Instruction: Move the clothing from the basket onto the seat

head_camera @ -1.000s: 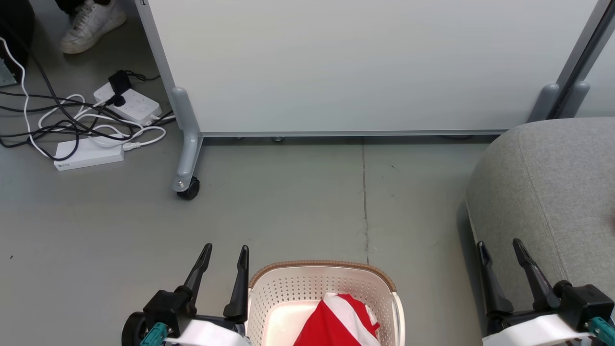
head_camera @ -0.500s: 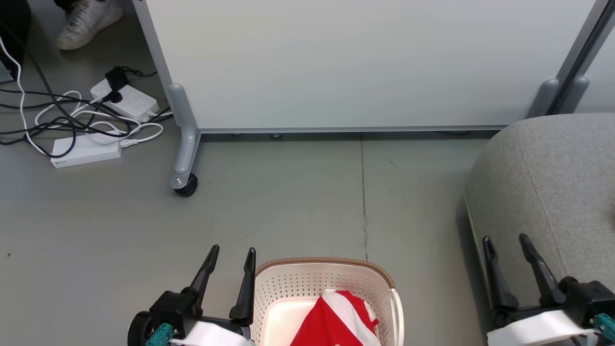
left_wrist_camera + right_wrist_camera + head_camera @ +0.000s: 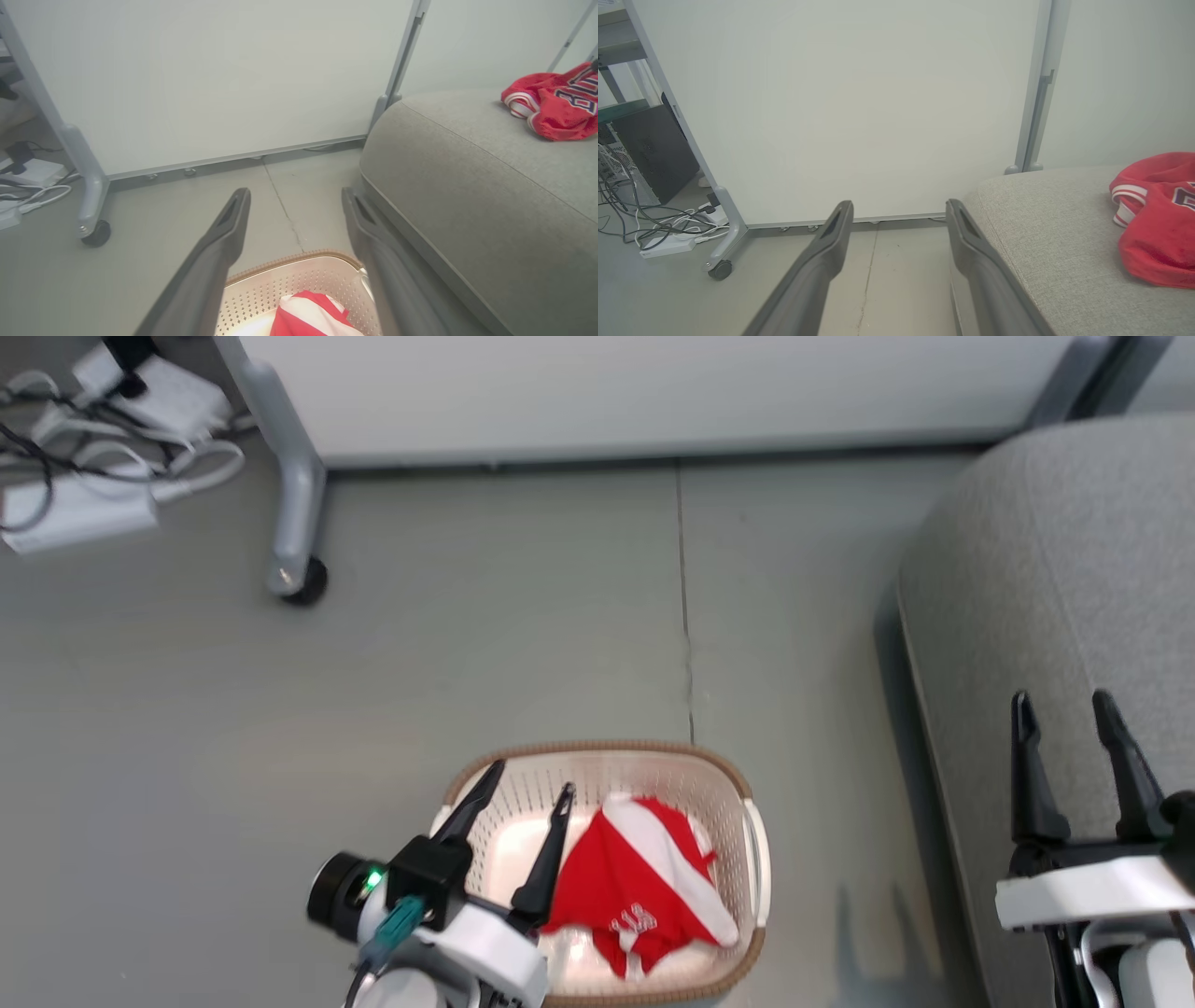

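Left claw [image 3: 533, 777]: spread wide, nothing held; both fingers over the left half of the basket's opening.
Right claw [image 3: 1061, 697]: spread wide, nothing held; fingers over the near left edge of the seat.
Basket [image 3: 605, 747]: on the floor [image 3: 187, 709] under the left claw; well left of the right claw.
Striped jersey [image 3: 644, 877]: red and white, bunched inside the basket, just right of the left claw's right finger; cannot tell whether touching it. Low between the two fingers in the left wrist view.
Seat [image 3: 1055, 569]: grey fabric, below and ahead of the right claw; right of the left claw, near the basket but apart from it.
Numbered jersey [image 3: 551, 105]: red, crumpled on top of the seat, ahead and right of both claws, well apart from each.
Partition panel [image 3: 607, 383]: pale, upright, ahead of both claws; its caster [image 3: 303, 581] ahead-left of the left claw.
Power strips [image 3: 79, 509]: white, with tangled cables, on the floor far ahead-left of the left claw.
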You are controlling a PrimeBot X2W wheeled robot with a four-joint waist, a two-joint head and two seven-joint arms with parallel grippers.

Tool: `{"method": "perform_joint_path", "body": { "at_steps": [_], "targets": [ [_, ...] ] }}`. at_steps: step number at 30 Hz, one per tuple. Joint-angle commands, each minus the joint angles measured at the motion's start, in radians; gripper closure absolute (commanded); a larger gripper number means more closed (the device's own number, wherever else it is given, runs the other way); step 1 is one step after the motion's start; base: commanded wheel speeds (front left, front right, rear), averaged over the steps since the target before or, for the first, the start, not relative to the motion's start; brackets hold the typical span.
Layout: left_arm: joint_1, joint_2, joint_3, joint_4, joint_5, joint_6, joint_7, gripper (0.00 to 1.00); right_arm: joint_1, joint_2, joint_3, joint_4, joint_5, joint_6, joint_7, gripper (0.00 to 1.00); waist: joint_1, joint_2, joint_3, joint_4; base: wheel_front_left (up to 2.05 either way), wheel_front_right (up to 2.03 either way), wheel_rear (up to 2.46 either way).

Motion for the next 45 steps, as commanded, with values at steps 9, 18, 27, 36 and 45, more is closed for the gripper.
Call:
{"method": "perform_joint_path", "body": {
  "at_steps": [9, 18, 27, 36, 45],
  "targets": [
    [-0.231, 0.004, -0.091, 0.186, 0.115, -0.044, 0.000, 0.00, -0.101, 0.006, 0.015, -0.049, -0.013, 0.000, -0.005, 0.00, 0.0000, -0.0001, 0.356, -0.101, 0.00, 0.00, 0.00],
    [-0.498, 0.043, -0.214, 0.497, 0.287, -0.097, 0.000, 0.00, -0.167, 0.007, 0.069, -0.125, 0.131, 0.000, -0.005, 0.00, 0.0000, -0.0001, 0.575, -0.207, 0.00, 0.00, 0.00],
    [-0.667, 0.066, -0.256, 0.745, 0.293, -0.117, 0.000, 0.00, -0.188, 0.007, 0.190, -0.195, 0.161, 0.000, -0.006, 0.00, 0.0000, -0.0001, 0.700, -0.279, 0.00, 0.00, 0.00],
    [-0.810, 0.061, -0.241, 0.932, 0.205, -0.132, 0.036, 0.00, -0.202, 0.007, 0.249, -0.250, 0.253, 0.000, -0.005, 0.00, 0.0000, -0.0001, 0.780, -0.326, 0.00, 0.00, 0.00],
    [-0.866, 0.055, -0.335, 0.966, 0.118, -0.132, 0.140, 0.00, -0.192, 0.007, 0.256, -0.263, 0.222, 0.000, -0.005, 0.00, 0.0000, -0.0001, 0.808, -0.335, 0.00, 0.00, 0.00]
  ]
}}
